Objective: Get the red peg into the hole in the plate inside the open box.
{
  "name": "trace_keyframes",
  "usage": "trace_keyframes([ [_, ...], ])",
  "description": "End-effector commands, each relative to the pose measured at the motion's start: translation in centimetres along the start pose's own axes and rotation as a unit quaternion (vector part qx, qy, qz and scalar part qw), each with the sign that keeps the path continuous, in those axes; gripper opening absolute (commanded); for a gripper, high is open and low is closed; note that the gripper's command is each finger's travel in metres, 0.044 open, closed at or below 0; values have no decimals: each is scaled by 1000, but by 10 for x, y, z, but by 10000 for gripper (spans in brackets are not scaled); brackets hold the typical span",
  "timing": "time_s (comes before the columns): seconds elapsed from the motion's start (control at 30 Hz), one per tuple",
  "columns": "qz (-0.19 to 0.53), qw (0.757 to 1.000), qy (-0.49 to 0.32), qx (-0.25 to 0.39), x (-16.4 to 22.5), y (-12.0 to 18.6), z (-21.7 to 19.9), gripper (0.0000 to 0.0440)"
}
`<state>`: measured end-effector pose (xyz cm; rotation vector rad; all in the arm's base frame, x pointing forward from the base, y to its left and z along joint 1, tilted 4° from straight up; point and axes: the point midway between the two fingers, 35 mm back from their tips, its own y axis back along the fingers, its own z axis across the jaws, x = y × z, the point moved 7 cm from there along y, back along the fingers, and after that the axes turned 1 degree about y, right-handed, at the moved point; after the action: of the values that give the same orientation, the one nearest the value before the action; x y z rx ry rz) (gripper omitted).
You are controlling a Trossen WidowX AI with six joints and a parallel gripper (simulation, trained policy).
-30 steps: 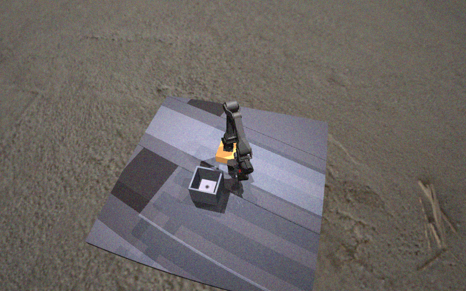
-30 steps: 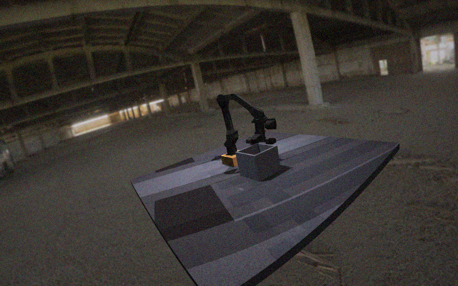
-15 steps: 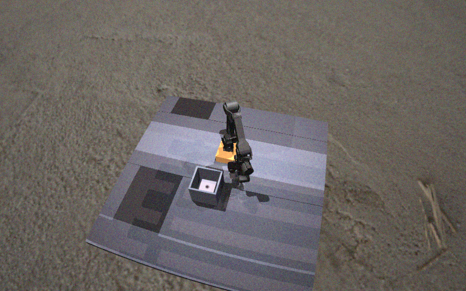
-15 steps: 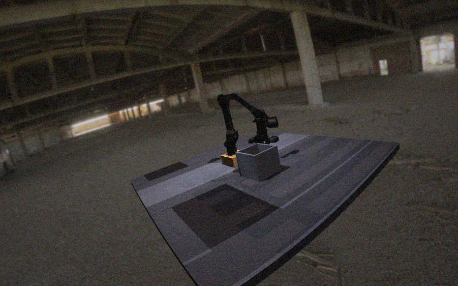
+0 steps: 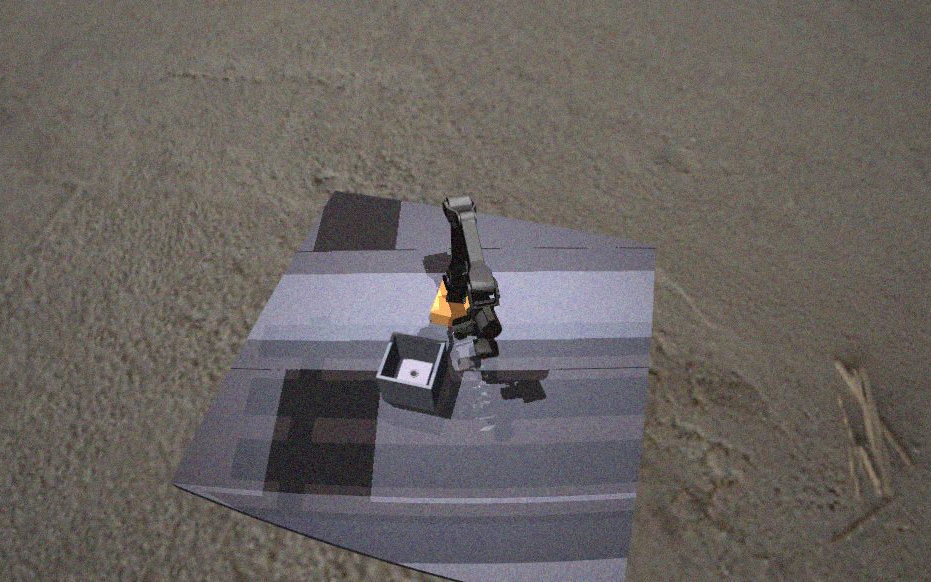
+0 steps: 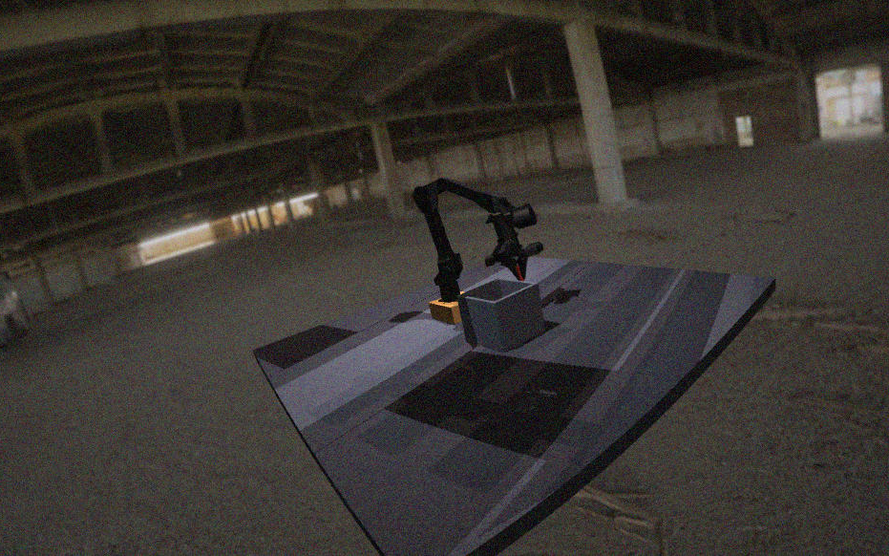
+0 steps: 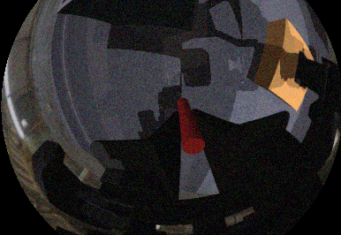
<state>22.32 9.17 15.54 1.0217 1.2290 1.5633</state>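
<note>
My gripper (image 5: 470, 362) (image 6: 520, 274) (image 7: 185, 114) is shut on the red peg (image 6: 518, 268) (image 7: 191, 129). The peg's far end points down past the fingertips, and its near end shows between the fingers in the wrist view. In the exterior view the peg leans slightly. The fingertips are above the table beside the box, outside its walls. The open grey box (image 5: 405, 394) (image 6: 506, 326) stands upright. Inside it, the pale plate (image 5: 406, 367) has an empty dark hole (image 5: 413, 373). The peg cannot be made out in the top view.
An orange block (image 5: 447, 313) (image 6: 443, 312) (image 7: 290, 92) sits at the arm's base, behind the box. The patterned table (image 5: 526, 469) (image 6: 399, 476) carries dark patches and shadows. The box's near wall rises close beside the gripper.
</note>
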Motion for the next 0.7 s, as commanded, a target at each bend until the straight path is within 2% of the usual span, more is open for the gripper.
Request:
trace_keyframes([
  [0.0,-2,1000,3,-16,-4,13,5,0],
  [0.4,-37,998,5,-56,-36,67,19,0],
  [0.67,-65,997,-5,-52,-63,84,20,0],
])
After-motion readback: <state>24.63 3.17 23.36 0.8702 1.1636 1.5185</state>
